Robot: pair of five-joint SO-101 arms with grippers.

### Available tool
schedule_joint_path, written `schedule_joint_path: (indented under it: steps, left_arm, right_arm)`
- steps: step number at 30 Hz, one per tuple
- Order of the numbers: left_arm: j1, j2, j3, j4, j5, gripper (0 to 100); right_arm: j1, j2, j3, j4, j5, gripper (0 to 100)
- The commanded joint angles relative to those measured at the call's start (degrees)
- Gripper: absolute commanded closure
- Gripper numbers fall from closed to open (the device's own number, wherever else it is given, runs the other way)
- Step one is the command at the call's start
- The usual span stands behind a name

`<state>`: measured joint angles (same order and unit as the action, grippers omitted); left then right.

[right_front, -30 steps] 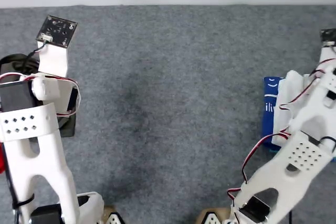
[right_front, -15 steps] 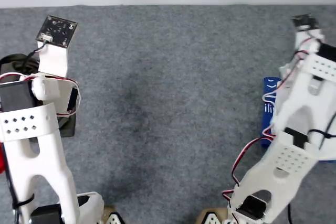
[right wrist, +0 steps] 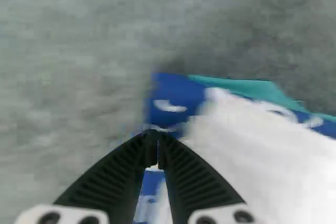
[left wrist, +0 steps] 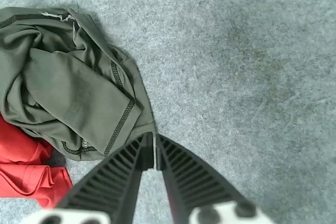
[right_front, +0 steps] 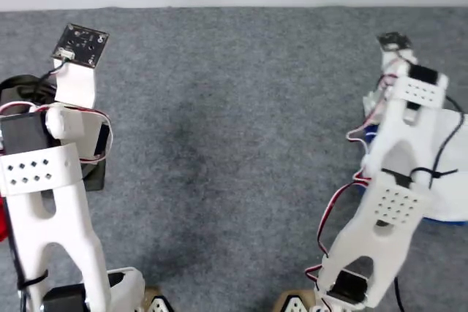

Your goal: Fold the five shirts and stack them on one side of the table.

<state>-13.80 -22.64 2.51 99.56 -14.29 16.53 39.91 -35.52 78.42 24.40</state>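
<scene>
The grey felt-covered desk [right_front: 234, 107] carries a crumpled green shirt [left wrist: 63, 87] with a red shirt [left wrist: 26, 174] touching it at one side. At the other side, a blue shirt [right wrist: 173, 95], a white shirt [right wrist: 262, 150] and a teal shirt [right wrist: 236, 85] lie piled together.

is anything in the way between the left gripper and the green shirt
Nothing visible does. The left gripper, jaws shut, is well above the edge of the green shirt. The red shirt lies beside that one, out of the path.

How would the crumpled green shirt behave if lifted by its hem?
The green shirt lies in soft folds, so it would likely hang limp and unfurl. Its thin fabric looks light. Pushed, it would probably bunch, not slide.
</scene>
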Motion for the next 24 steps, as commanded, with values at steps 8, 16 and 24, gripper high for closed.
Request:
schedule_joint_path:
  steps: [8,16,24]
  left_arm:
    - [-0.4,-2.7,-0.4,1.0,-0.4,98]
    - [-0.4,-10.2,3.6,0.9,-0.4,98]
    - [-0.4,-11.6,11.3,-3.3,-0.7,98]
  right_arm:
    - [-15.1,-21.6,-2.7,19.7,-10.1,98.9]
    - [-18.9,-28.6,0.2,24.6,-19.2,99.0]
    - [-18.2,-43.3,18.6,24.5,-20.0,99.0]
